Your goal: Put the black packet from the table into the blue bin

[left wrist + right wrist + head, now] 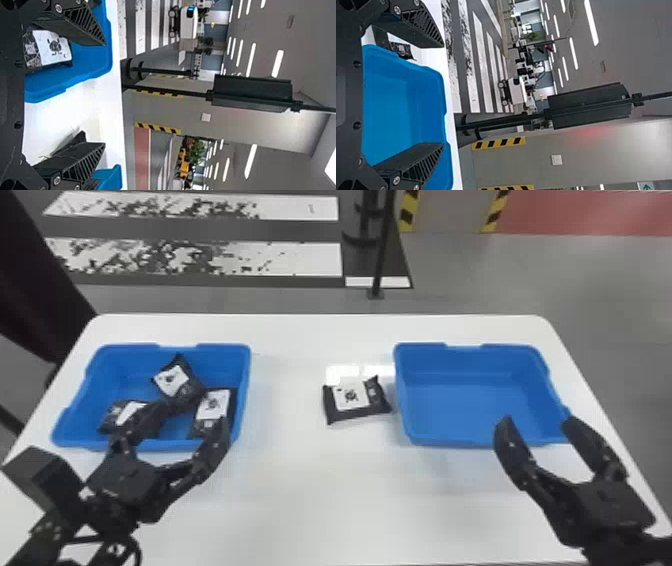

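A flat, white-labelled black packet (pixel 356 402) is seen between left end effector (pixel 194 415) and right end effector (pixel 536 420), both spread apart.

I've got bright, fairly even light over the white table (pixel 310 510) in my head view. Between the blue bins, toward the table's far edge, I see pale patches of glare (pixel 342 371) just behind the black packet (pixel 357 402). Shadows look faint and soft, and the glossy top carries hazy blue reflections on the bins' near-edge side. My left wrist view catches long white ceiling lights (pixel 251 60); my right one has them too, plus a weak red glow (pixel 593 130) on the pale wall.
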Robot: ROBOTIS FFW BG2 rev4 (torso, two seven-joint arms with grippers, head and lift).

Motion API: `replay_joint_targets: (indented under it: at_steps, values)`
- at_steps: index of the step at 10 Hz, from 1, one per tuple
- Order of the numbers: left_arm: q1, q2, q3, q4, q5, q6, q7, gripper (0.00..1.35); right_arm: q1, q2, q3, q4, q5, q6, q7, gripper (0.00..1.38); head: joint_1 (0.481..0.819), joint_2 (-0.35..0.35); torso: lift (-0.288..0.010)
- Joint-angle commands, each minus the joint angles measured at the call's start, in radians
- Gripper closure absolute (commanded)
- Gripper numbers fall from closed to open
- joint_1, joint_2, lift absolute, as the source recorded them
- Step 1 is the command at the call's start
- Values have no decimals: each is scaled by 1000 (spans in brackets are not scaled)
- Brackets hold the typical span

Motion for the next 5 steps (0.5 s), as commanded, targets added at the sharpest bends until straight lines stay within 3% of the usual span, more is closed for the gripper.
replay_joint_targets:
  at_steps: [1,5]
  values:
    - [-80,2,-40,52,-46,19,-19,125,-2,1,2,2,0,0,0,133,695,-60,-110]
    - [-301,2,-188,219,-115,100,-93,124,-14,1,14,17,-2,0,0,133,695,-157,-110]
